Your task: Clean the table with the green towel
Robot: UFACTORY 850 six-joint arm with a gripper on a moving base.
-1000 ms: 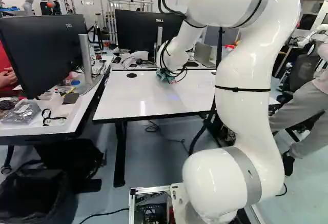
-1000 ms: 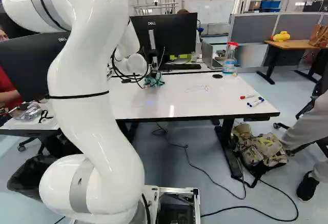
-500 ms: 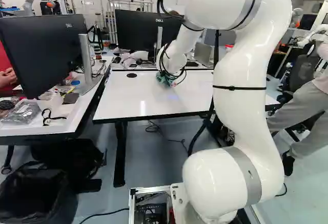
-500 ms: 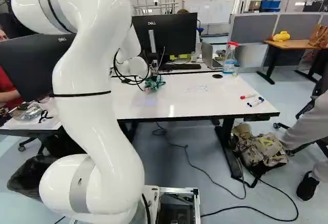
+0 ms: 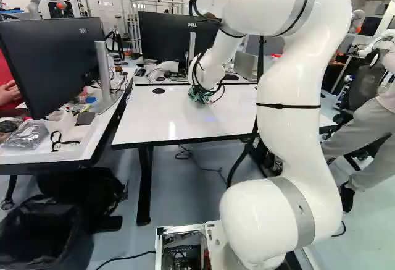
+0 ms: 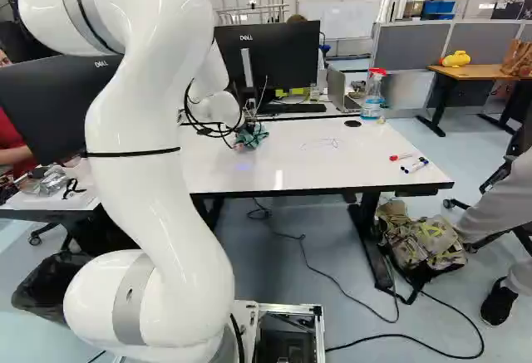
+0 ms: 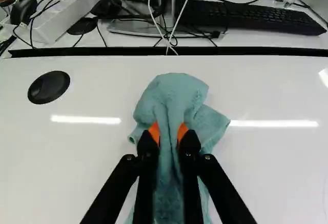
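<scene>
At the far part of the white table [image 5: 179, 122], my gripper [image 5: 200, 92] is down at the surface, mostly hidden by the wrist and its cables. The green towel [image 6: 251, 135] bunches under it. In the wrist view both orange pads of the gripper [image 7: 168, 134] pinch a fold of the green towel [image 7: 174, 93], whose crumpled part spreads ahead of the fingers on the tabletop. Faint drawn marks [image 6: 322, 143] lie right of the towel in the right base view.
A spray bottle [image 6: 373, 93] stands at the table's far right corner; markers [image 6: 413, 165] lie near its right edge. Behind are a monitor [image 5: 179, 35] and keyboard [image 7: 251, 18]. Another monitor [image 5: 52, 63] stands on the left desk. A backpack [image 6: 424, 242] sits below.
The arm has shifted a little against its base joint, and the gripper has come down slightly with the towel. The base has not moved.
</scene>
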